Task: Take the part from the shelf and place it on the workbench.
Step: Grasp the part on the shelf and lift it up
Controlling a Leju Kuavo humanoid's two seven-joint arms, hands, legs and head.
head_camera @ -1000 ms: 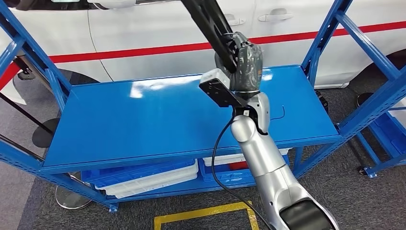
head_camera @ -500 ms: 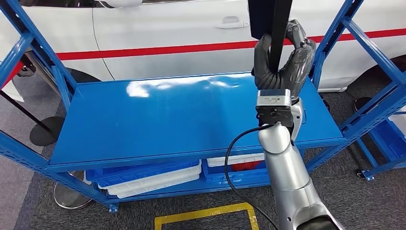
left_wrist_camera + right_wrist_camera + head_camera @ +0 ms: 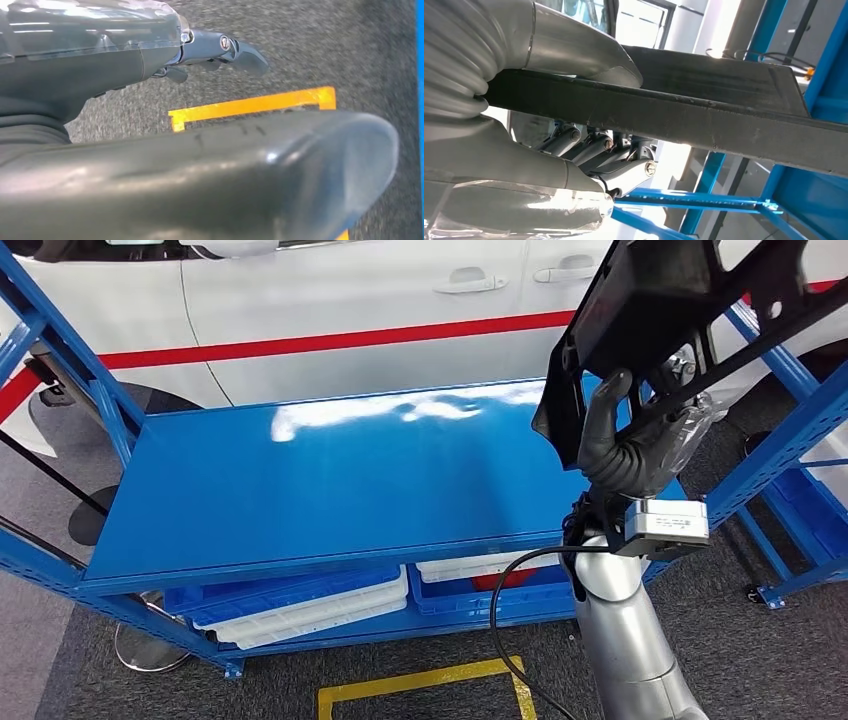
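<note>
Cut off by the head view's top edge — black part [image 3: 660, 310]; hidden behind it, right hand's [image 3: 635, 445] fingertips; lower-shelf trays [image 3: 300, 605] half covered.

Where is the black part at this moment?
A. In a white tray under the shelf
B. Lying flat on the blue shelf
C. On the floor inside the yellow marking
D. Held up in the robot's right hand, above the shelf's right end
D: the right hand grips the black part above the blue shelf.

Car workshop: blue steel shelving [image 3: 330, 480], white car [image 3: 380, 300] (red stripe).
</note>
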